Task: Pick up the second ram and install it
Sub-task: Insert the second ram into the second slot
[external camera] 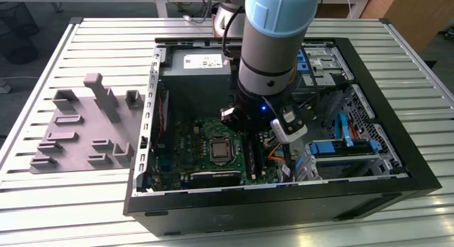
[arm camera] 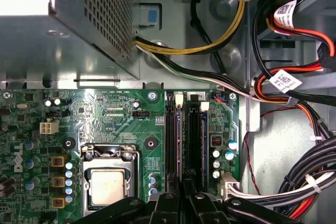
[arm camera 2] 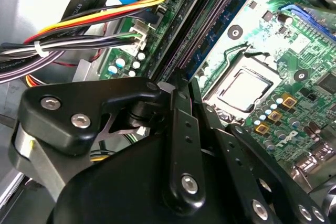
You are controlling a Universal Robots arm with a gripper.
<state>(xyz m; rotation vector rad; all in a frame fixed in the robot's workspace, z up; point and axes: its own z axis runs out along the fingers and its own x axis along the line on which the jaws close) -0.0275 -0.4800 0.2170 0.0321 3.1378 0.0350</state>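
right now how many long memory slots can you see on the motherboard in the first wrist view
4, side by side beside the processor socket: two slots nearer the socket, the other two nearer the white connector. The gripper covers their near ends, so more may be hidden.

Cable bundles crowd 1 side of the memory slots; the processor socket flanks the other.

A legible Dell logo on the motherboard.

An open computer case is laid flat on a slatted table. A grey holder tray is placed beside it. A processor socket and bundled cables are seen inside.
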